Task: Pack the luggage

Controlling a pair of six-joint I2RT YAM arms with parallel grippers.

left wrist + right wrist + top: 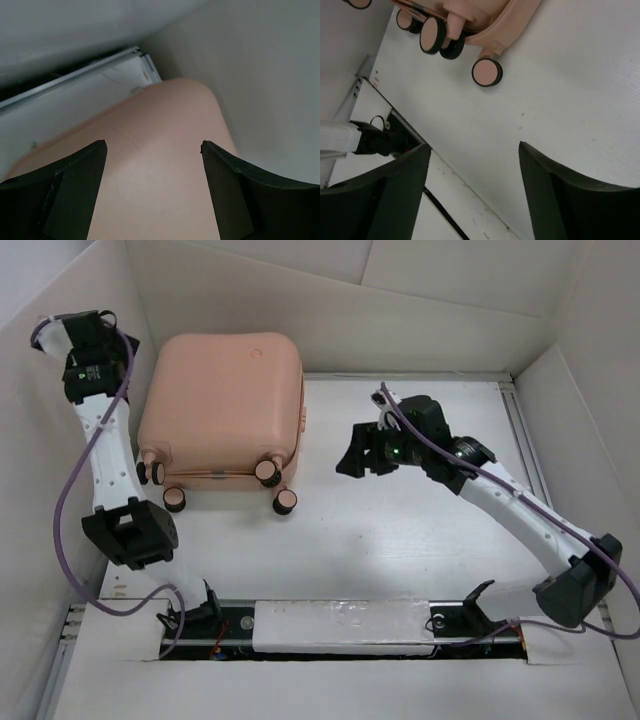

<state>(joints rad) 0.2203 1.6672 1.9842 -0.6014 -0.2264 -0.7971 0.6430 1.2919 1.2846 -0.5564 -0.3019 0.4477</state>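
Luggage (pixel 222 405) sits closed at the counter's (pixel 400 530) far left, wheels (pixel 267 472) toward us. Left and right jaws stand apart, the left beside it; we should steady it before opening.

Left arm (pixel 100 455): white shell dotted with small holes, black blocky joint housings.
Right arm (pixel 520 510): the same white links and black housings.
Cables (pixel 58 510): purple, looping loose alongside each arm.
Left hand (pixel 152 145): matte black, with broad wedge fingers (pixel 75 190).
Right hand (pixel 472 146): matte black likewise, with a small green light (pixel 398 452) behind it.
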